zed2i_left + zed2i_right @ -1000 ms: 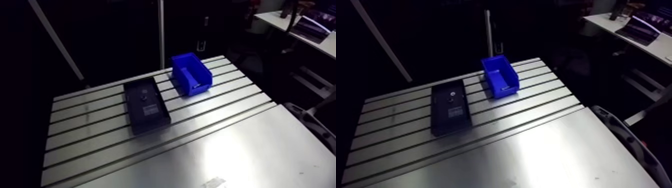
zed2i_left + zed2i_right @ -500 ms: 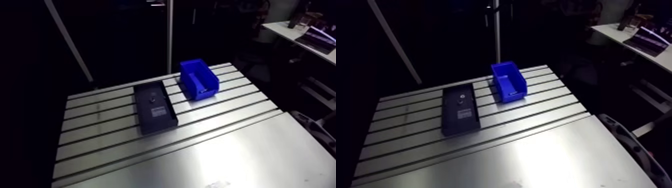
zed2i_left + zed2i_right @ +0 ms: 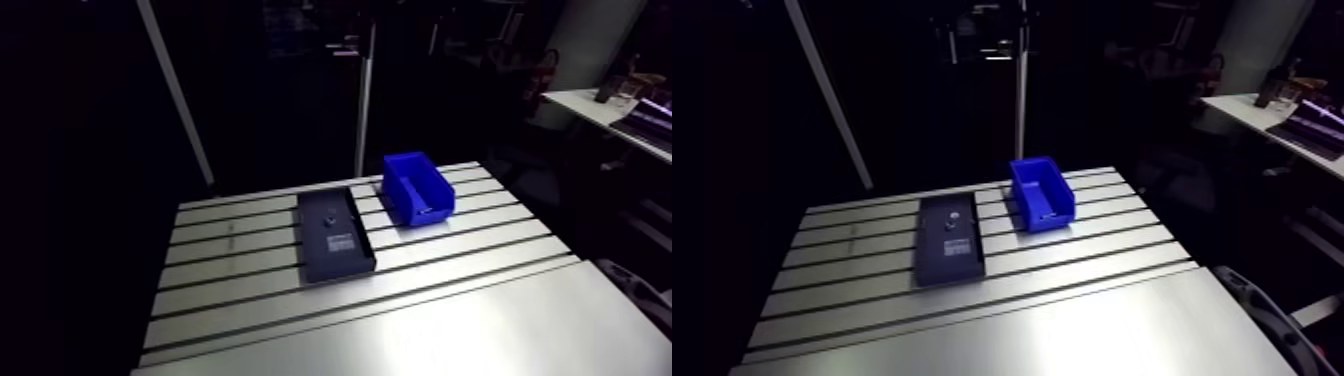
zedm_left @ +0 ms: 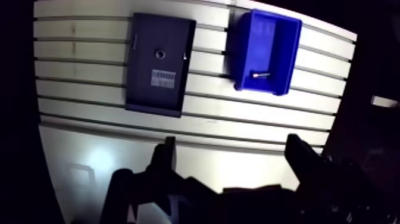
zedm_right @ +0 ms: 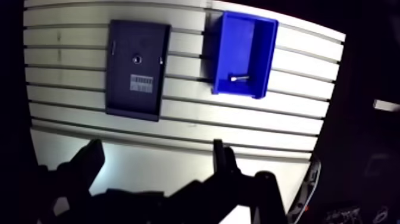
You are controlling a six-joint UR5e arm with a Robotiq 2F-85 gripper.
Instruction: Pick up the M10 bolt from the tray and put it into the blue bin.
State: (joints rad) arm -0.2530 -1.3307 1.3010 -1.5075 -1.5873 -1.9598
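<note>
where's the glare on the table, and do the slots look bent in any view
Wrist view: a bright glare patch on the smooth table beside the open gripper, whose fingers read as dark silhouettes; the slots bow into curves. Arm view: slots run straight, the near surface has a soft sheen.

My claw [image 4: 231, 143] hangs spread, nothing between its fingers, over the bare near half of the worktop [image 4: 238, 119]. Only two things rise near the far edge: the low tray [image 4: 159, 62] and the taller bin [image 4: 265, 50], open-topped, a narrow gap between them. A post [image 3: 366, 100] stands behind that edge.
</note>
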